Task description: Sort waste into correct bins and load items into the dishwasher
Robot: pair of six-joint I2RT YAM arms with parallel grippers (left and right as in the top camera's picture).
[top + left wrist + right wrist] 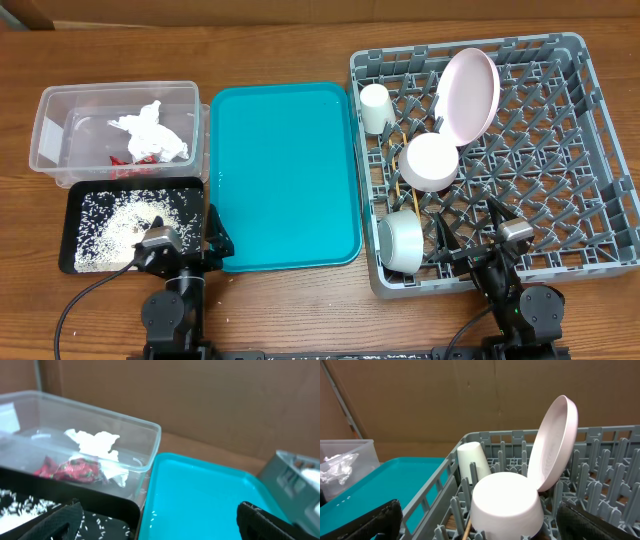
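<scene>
The sorting and loading look finished, so the step in hand is probably a last check. The left claw (pixel 160 526) gapes wide and holds nothing, raised over the near part of the worktop (pixel 300 45). Ahead of it and to its left is the tub (pixel 50 110), with the napkin (pixel 150 133) and the red packet (pixel 70 469) inside. Just under its left finger lies the black tray (pixel 72 200), strewn with rice (pixel 115 225). Ahead and to its right the teal tray (pixel 285 180) lies bare. The right claw (pixel 481 527) is also spread wide and empty, over the near wall of the rack (pixel 600 130). An upturned bowl (pixel 507 502) sits right in front of it, with the plate (pixel 555 445) on edge just behind that bowl and the cup (pixel 474 462) upside down ahead to the left. A second bowl (pixel 402 240) lies on its side close by the claw's left, and a chopstick (pixel 467 529) shows beside the first bowl, down between the pegs. No waste or dish shows outside the tub, black tray or rack. The next move probably calls for no grasp. If either arm moves, the right one should lift clear of the pegs and the tilted plate before swinging, and the left one should stay clear of the rice.
</scene>
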